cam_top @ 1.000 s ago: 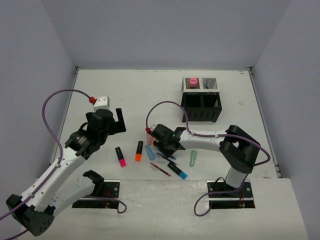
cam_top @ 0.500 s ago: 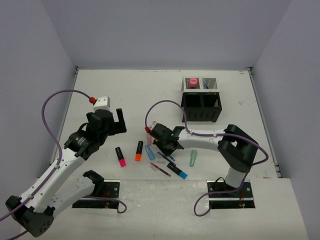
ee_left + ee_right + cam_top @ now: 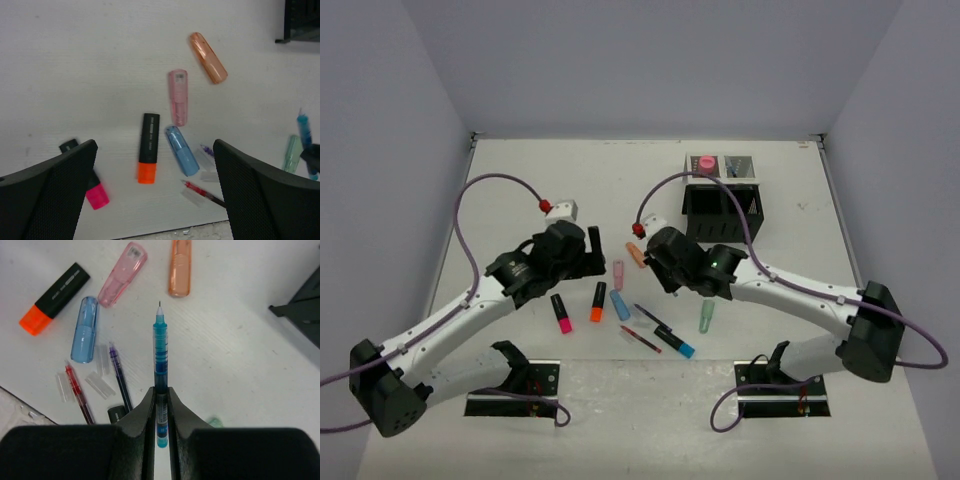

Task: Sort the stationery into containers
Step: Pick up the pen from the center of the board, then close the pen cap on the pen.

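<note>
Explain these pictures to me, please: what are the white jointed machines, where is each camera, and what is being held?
These are two robot arms bolted to a white table. One picture looks down from above; the other two come from a camera on each wrist, so the dark shapes at their bottom edge are that arm's own claw. On the table lie stubby markers, such as an orange highlighter and a mint highlighter, plus a thin red pen. At the back stands a black mesh organizer. The right claw is shut on a blue pen. The left claw is wide open, holding nothing.
</note>
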